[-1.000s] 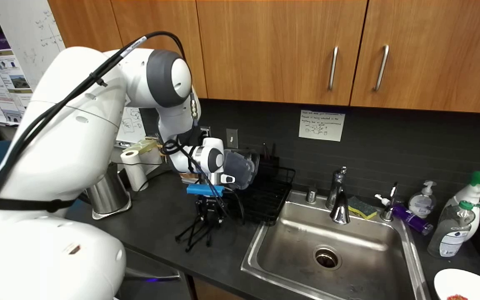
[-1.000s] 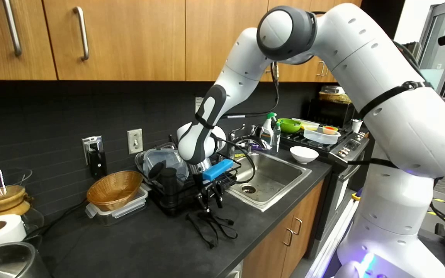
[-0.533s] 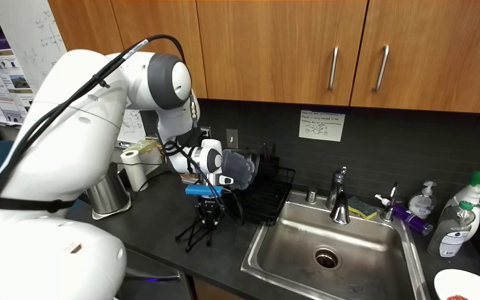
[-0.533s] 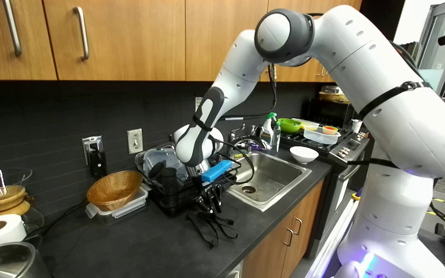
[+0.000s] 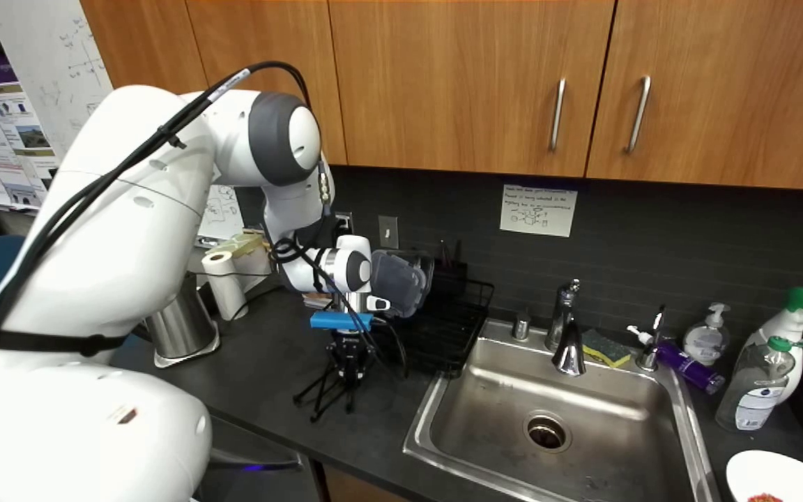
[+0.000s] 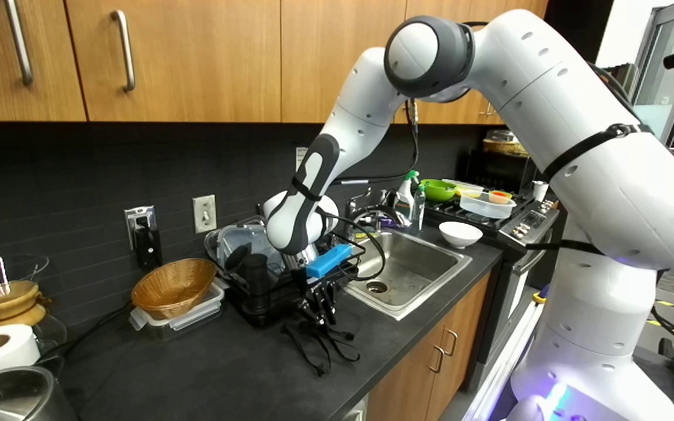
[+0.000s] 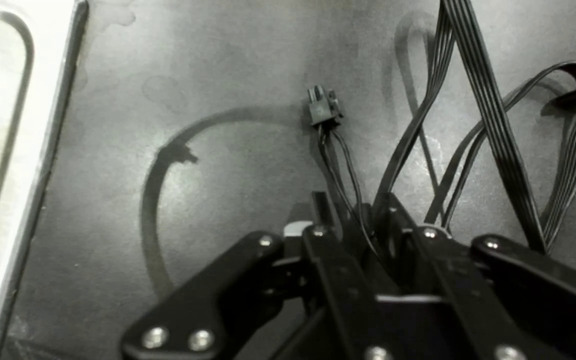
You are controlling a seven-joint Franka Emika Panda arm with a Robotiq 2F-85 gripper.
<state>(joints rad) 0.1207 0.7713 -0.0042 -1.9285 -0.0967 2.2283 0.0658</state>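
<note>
Showing a narrower gap than a second ago, tool (image 7: 357, 201) around black cables (image 7: 437, 75), firm hold unclear

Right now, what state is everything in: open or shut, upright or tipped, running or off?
End effector: partly closed; firm grip unclear.
Black cables: between the fingers, ends splayed.
Upper cabinet doors: shut.
Lower cabinet doors: shut.
Faucet: no water visible.
White bowl: upright, something reddish inside.
Wicker basket: tilted.
Spray bottle: upright.
Purple bottle: tilted.
</note>
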